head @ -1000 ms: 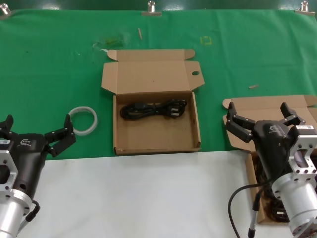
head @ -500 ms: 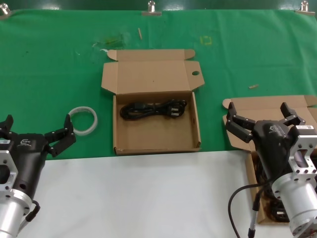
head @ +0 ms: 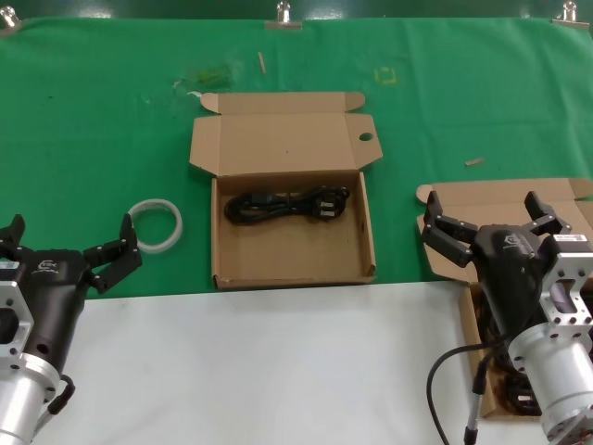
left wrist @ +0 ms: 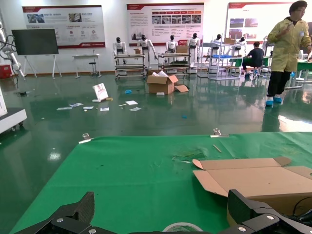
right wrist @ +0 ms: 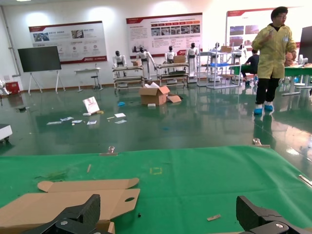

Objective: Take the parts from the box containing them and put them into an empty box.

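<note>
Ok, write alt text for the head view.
An open cardboard box with one black power cord inside sits on green cloth. The left gripper and right gripper, fingers spread, flank it; a second box lies under the right one.

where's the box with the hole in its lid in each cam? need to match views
Head: the box with the holed lid sits centre, lid open away from the robot, one cord inside.
Left wrist: lower right, lid flaps.
Right wrist: lower left, hole visible.
Shared landmark: green mat.
</note>
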Controlling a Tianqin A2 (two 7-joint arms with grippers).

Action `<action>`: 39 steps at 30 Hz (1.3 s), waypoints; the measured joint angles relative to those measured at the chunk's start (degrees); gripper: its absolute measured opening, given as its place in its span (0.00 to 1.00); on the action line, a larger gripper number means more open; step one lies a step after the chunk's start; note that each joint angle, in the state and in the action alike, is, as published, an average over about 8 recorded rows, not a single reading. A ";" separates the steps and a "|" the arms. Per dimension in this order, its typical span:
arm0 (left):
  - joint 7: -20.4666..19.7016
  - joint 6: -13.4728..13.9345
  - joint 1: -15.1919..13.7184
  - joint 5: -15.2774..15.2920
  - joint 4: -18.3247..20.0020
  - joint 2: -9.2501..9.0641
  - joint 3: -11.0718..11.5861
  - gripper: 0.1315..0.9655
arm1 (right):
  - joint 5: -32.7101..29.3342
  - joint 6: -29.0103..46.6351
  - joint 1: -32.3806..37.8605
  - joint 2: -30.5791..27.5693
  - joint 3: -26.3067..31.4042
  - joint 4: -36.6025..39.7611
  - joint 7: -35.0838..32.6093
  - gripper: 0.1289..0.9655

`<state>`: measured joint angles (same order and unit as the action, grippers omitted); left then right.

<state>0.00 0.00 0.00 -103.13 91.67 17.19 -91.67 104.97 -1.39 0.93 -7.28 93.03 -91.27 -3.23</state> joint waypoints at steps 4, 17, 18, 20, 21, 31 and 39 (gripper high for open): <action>0.00 0.00 0.00 0.00 0.00 0.00 0.00 1.00 | 0.00 0.00 0.00 0.00 0.00 0.00 0.00 1.00; 0.00 0.00 0.00 0.00 0.00 0.00 0.00 1.00 | 0.00 0.00 0.00 0.00 0.00 0.00 0.00 1.00; 0.00 0.00 0.00 0.00 0.00 0.00 0.00 1.00 | 0.00 0.00 0.00 0.00 0.00 0.00 0.00 1.00; 0.00 0.00 0.00 0.00 0.00 0.00 0.00 1.00 | 0.00 0.00 0.00 0.00 0.00 0.00 0.00 1.00; 0.00 0.00 0.00 0.00 0.00 0.00 0.00 1.00 | 0.00 0.00 0.00 0.00 0.00 0.00 0.00 1.00; 0.00 0.00 0.00 0.00 0.00 0.00 0.00 1.00 | 0.00 0.00 0.00 0.00 0.00 0.00 0.00 1.00; 0.00 0.00 0.00 0.00 0.00 0.00 0.00 1.00 | 0.00 0.00 0.00 0.00 0.00 0.00 0.00 1.00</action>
<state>0.00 0.00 0.00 -103.13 91.67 17.19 -91.67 104.97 -1.39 0.93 -7.28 93.03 -91.27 -3.23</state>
